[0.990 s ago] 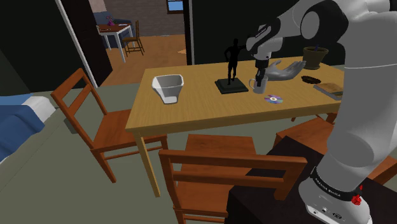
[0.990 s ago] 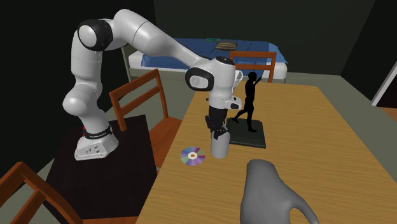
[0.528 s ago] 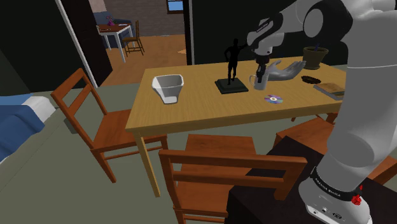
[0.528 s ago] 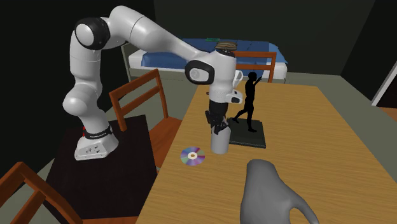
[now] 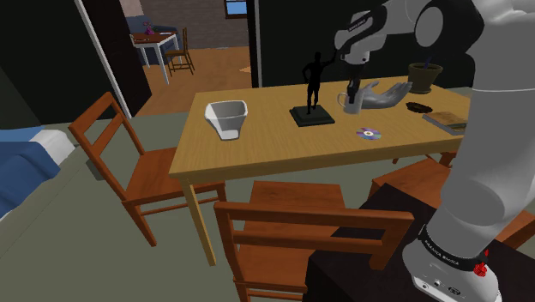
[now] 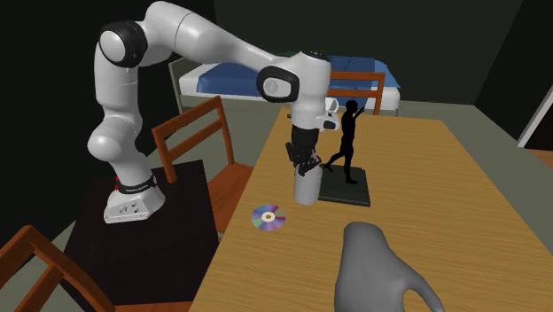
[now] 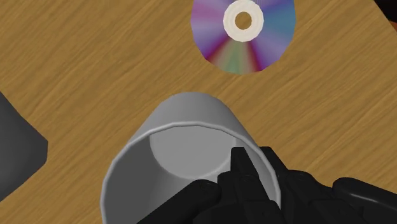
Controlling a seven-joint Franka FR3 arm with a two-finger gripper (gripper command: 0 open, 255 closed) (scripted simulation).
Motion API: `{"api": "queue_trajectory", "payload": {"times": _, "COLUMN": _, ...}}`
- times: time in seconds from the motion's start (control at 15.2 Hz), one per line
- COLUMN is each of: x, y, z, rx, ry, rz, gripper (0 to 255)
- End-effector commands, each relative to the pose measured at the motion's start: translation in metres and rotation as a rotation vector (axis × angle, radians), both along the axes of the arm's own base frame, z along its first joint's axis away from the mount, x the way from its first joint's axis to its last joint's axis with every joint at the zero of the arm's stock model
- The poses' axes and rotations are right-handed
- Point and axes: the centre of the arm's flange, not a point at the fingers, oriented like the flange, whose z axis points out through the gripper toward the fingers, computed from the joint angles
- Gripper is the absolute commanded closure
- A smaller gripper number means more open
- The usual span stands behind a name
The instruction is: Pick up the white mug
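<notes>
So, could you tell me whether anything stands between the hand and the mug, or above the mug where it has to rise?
Nothing visible does. The hand clasps the mug by its rim; the black figurine stands beside it, not above.

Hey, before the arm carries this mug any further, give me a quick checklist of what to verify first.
1. Claw shut on mug wall: ok, one finger inside, one outside.
2. Mug off the table: ok, higher than a second ago.
3. Mug upright: ok, roughly.
4. Gap to black statue: cannot tell, it stands close.
5. Disc free of mug: ok, lying apart on the table.
</notes>
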Motion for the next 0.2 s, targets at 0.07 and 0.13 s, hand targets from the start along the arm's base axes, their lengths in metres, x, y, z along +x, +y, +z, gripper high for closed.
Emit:
{"api": "queue_trajectory", "payload": {"times": 0.07, "x": 0.0005, "y": -0.0006, "z": 0.0116, "rx": 0.000, "ry": 0.000, "rz": 0.000, "gripper": 255}}
{"api": "queue_trajectory", "payload": {"times": 0.13, "x": 0.0005, "y": -0.0007, "z": 0.0116, "rx": 0.000, "ry": 0.000, "rz": 0.000, "gripper": 255}}
